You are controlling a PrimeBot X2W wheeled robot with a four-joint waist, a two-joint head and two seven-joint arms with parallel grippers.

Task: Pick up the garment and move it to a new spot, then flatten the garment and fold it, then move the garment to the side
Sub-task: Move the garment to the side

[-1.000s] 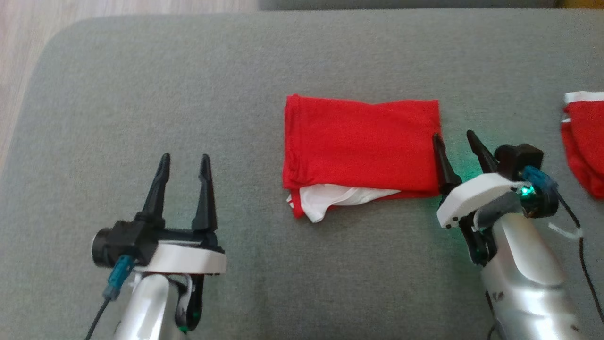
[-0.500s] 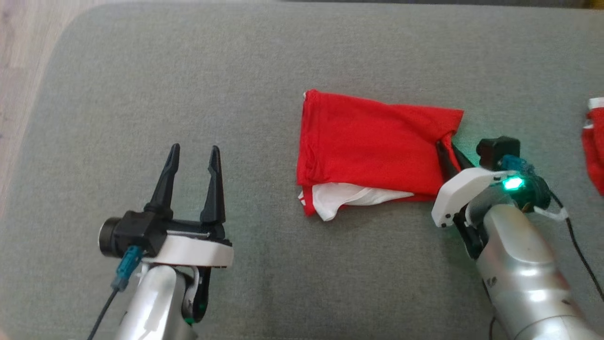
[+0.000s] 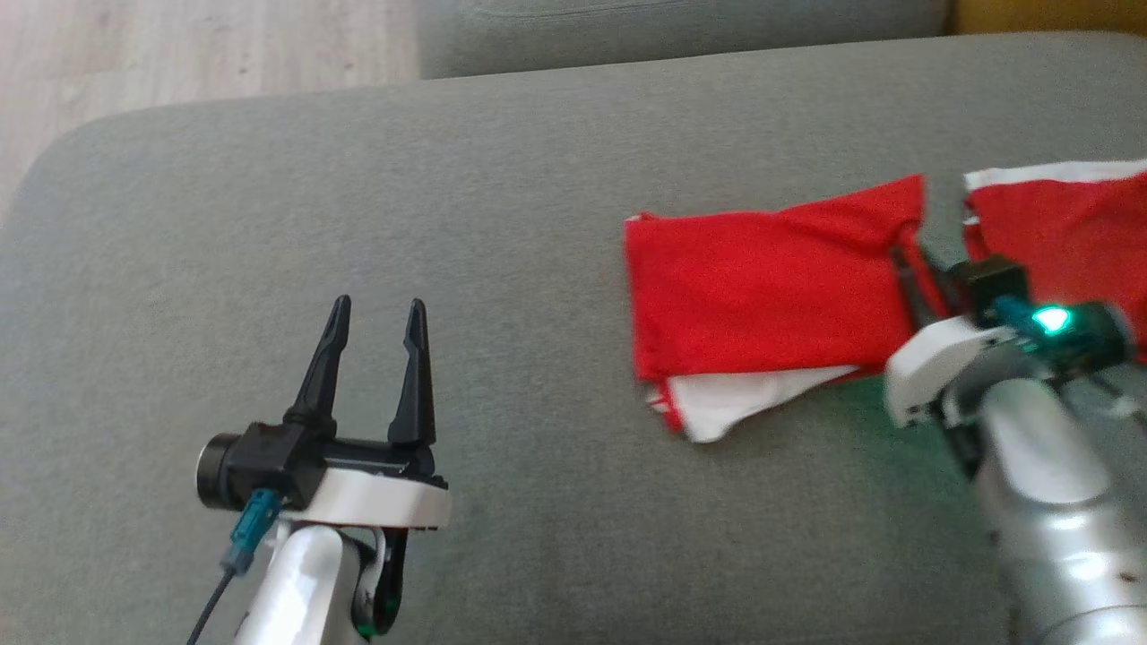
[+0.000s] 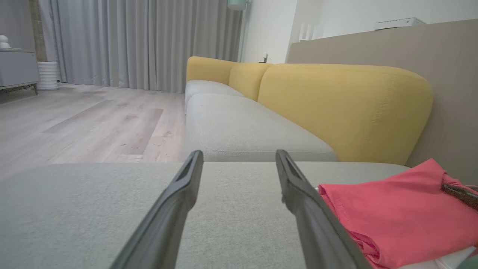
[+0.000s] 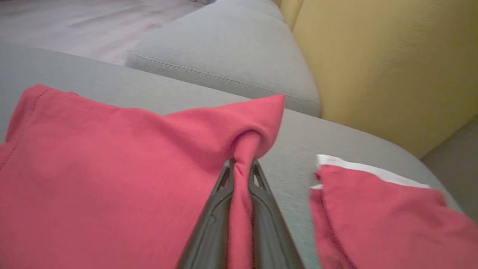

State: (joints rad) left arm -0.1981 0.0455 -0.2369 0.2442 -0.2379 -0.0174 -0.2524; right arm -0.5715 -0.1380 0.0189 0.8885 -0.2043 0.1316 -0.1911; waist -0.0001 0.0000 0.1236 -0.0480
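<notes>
Right tool (image 5: 241,166) gripped the right edge of the folded red fabric garment (image 3: 762,296), whose long axis ran leftward toward the wide-spread, empty left tool (image 3: 378,306).

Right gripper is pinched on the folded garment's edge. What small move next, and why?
Probably a slight lift and a short pull to the right. The right gripper is shut on the folded garment at its right edge, and the other red garment lies close beside it.
</notes>
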